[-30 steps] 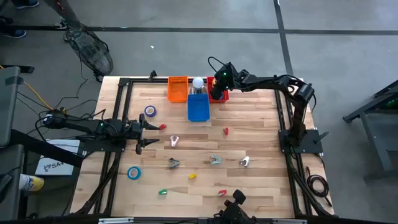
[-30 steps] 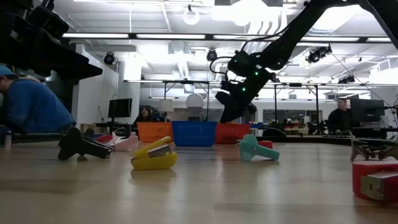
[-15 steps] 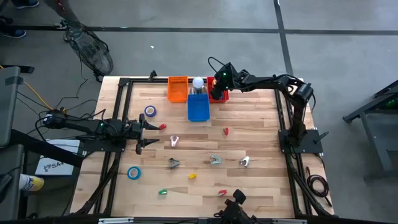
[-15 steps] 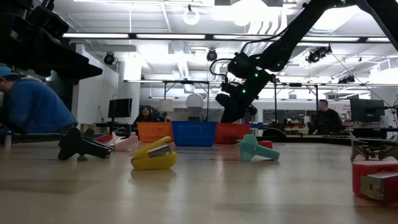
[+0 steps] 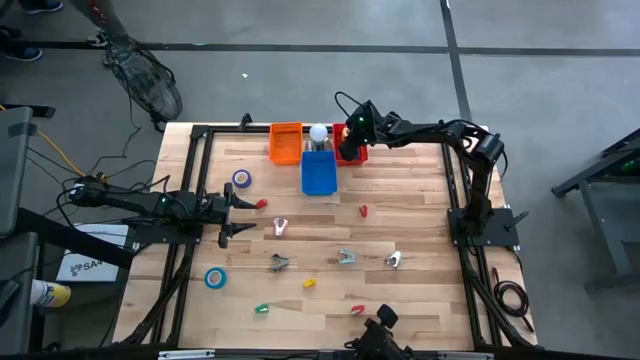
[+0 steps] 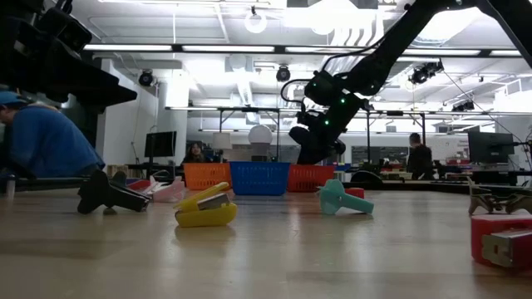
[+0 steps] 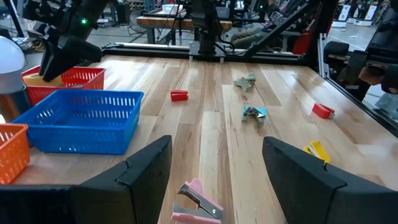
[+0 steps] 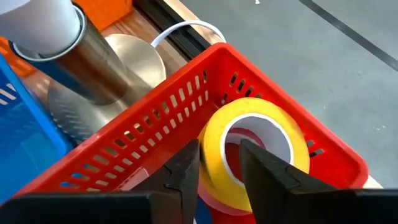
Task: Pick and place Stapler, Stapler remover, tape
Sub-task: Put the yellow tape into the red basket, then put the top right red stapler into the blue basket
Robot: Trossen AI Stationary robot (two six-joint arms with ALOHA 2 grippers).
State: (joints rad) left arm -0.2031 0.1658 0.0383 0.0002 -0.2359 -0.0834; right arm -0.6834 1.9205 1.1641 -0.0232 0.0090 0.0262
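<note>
My right gripper (image 5: 350, 143) hangs over the red basket (image 8: 155, 143) at the table's far edge, slanting down. Its fingers stand open either side of the near wall of a yellow tape roll (image 8: 252, 146) that lies tilted in the basket. My left gripper (image 5: 236, 215) waits open at the table's left, with nothing between its fingers (image 7: 149, 168). Two blue tape rolls (image 5: 241, 178) (image 5: 215, 277) lie flat on the left of the table. Small staplers, such as a red one (image 5: 363, 211) and a yellow one (image 6: 206, 208), and staple removers (image 5: 346, 257) lie scattered over the middle. My right gripper has one finger (image 8: 264, 165) in the yellow roll's hole and the other (image 8: 185, 171) outside its near wall (image 8: 217, 165), coming from above at a slant. Whether either finger touches the wall, I cannot tell. The roll rests tilted inside the red basket.
A blue basket (image 5: 319, 172) and an orange basket (image 5: 286, 142) stand beside the red one along the far edge. A metal cylinder with a white top (image 8: 68, 50) stands behind them. A pink staple remover (image 7: 196, 202) lies just ahead of my left gripper. People show in the room beyond the table.
</note>
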